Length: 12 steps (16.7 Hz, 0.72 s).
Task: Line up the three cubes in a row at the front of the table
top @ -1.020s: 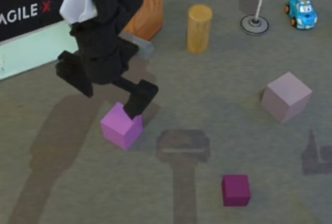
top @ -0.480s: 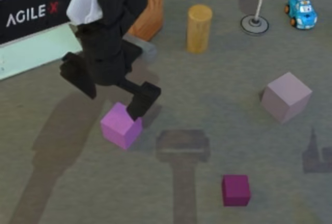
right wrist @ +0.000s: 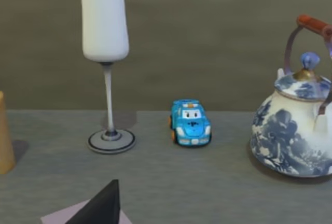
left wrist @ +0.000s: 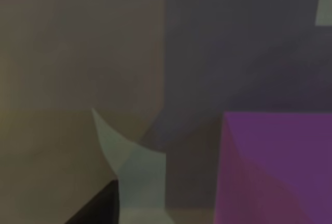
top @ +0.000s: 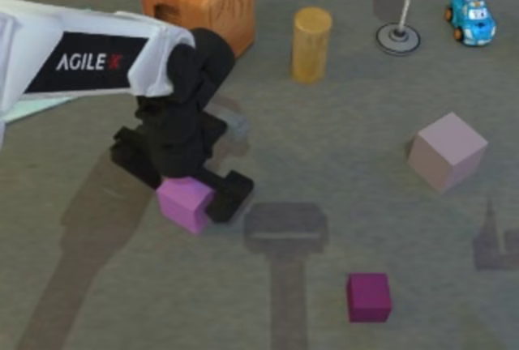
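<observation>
Violet-pink cube [top: 185,202]: left of centre in the top view, on the table [top: 340,164], directly under the left gripper [top: 195,192]; in the left wrist view it fills the lower right corner [left wrist: 275,169].
Left gripper: lowered over the violet-pink cube from the upper left; one black finger [top: 229,194] sits against the cube's right side, the other is in plain view to the cube's upper left, so the jaws straddle it; whether they press on it cannot be told.
Left arm: white link with AgileX lettering reaching in from the left edge of the top view.
Mauve cube [top: 447,151]: right side of the top view, well apart from the gripper; a corner of it shows at the bottom of the right wrist view [right wrist: 62,214].
Magenta cube [top: 369,296]: lower centre-right of the top view, alone, well apart from the other two.
Right gripper: only a dark fingertip [right wrist: 101,206] shows at the bottom of the right wrist view; its spread cannot be told.
Orange block [top: 199,0]: upper left, behind the left arm.
Yellow cylinder [top: 311,44]: upper centre, upright.
Goblet [top: 403,2]: upper right, upright.
Toy car [top: 470,17]: upper right corner, just beside the goblet.
Teapot [right wrist: 295,130]: right edge of the right wrist view, blue and white.
</observation>
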### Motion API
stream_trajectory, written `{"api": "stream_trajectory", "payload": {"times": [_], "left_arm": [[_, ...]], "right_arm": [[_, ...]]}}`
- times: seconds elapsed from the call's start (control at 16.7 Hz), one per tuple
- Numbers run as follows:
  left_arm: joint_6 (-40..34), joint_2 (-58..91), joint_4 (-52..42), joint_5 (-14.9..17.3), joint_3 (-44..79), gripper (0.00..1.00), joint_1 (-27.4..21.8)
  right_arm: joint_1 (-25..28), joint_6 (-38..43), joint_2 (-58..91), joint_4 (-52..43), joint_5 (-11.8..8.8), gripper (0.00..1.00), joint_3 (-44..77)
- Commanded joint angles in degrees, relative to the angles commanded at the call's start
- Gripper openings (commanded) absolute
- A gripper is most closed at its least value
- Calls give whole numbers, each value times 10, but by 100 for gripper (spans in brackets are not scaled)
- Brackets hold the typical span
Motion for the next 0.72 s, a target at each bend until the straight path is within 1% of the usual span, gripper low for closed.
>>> {"api": "stream_trajectory", "payload": {"times": [0.3,0.72], "left_arm": [[0,4,7,0,-5,100,0],[0,4,7,0,-5,47,0]], "right_arm": [[0,0,0,0,0,100,0],[0,0,0,0,0,100,0]]}}
